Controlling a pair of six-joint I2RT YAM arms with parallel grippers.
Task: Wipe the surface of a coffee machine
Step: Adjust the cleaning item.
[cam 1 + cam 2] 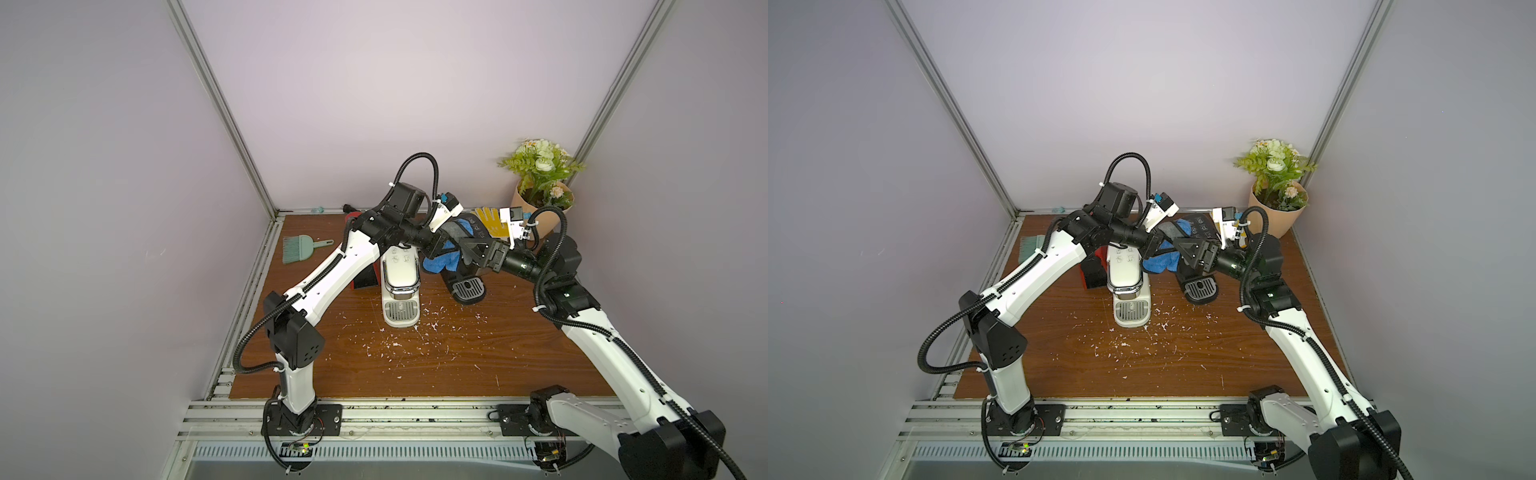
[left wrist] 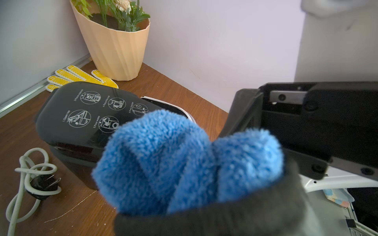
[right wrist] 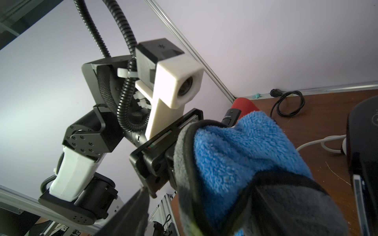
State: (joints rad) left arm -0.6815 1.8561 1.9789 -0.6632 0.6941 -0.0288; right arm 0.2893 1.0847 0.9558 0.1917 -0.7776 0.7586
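Left wrist view showed a fluffy blue microfibre cloth point(image 2: 184, 163), grey on its back, bunched in the left gripper point(image 1: 438, 245), which was clamped tight on it. The right gripper point(image 1: 1185, 251) stood just beside it, jaws spread wide, with grey cloth draped over one finger. The cloth hung in the air between a rounded white coffee machine point(image 1: 400, 282) and a glossy black coffee machine point(image 2: 81, 114) printed with pictograms. A third, the red coffee machine point(image 3: 244, 104), stood behind. I counted one ribbed peach flowerpot point(image 2: 114, 49), one yellow dotted glove point(image 2: 77, 76) and one teal brush point(image 1: 299, 247). White flecks littered the wood-grain surface point(image 1: 415, 365), boxed in by lilac walls.
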